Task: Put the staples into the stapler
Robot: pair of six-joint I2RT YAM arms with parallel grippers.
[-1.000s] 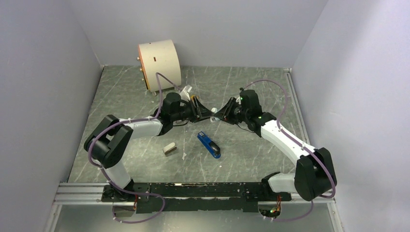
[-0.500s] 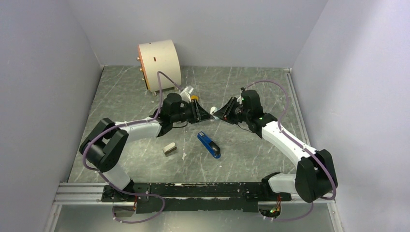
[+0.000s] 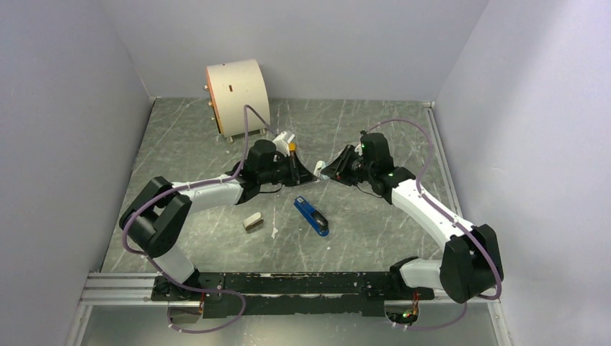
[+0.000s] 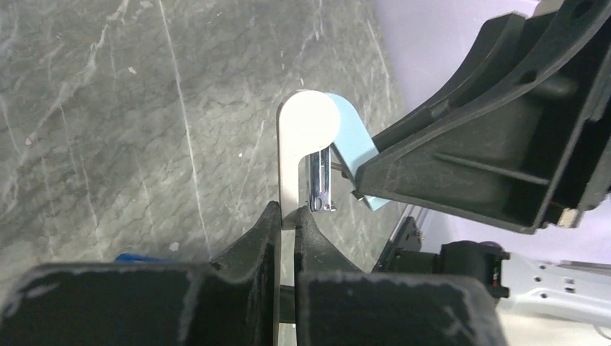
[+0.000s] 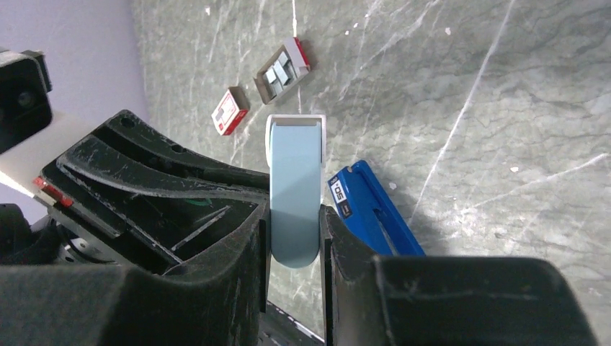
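Claws of mine are meeting tip to tip above the middle of the table (image 3: pixel 375 122) in the overhead view. My left claw (image 3: pixel 308 171) and my right claw (image 3: pixel 326 171) are reaching toward each other with a small pale thing between them. The stapler (image 3: pixel 311 217) is lying on the table nearer the bases, apart from both claws, with a beige block (image 3: pixel 251 222) to its left. Through my left wrist camera, my left claw (image 4: pixel 288 220) is pressing together on the lower edge of a thin white tab (image 4: pixel 306 130). A metal magazine is standing upright beside that tab, just above my fingertip, and I cannot tell whether I am pinching it too. Through my right wrist camera, my right claw (image 5: pixel 295 213) is pinching a pale-blue block (image 5: pixel 294 180) by its sides. The stapler (image 5: pixel 375 216) is lying flat on the table below, with a red-and-white box (image 5: pixel 229 112) farther off.
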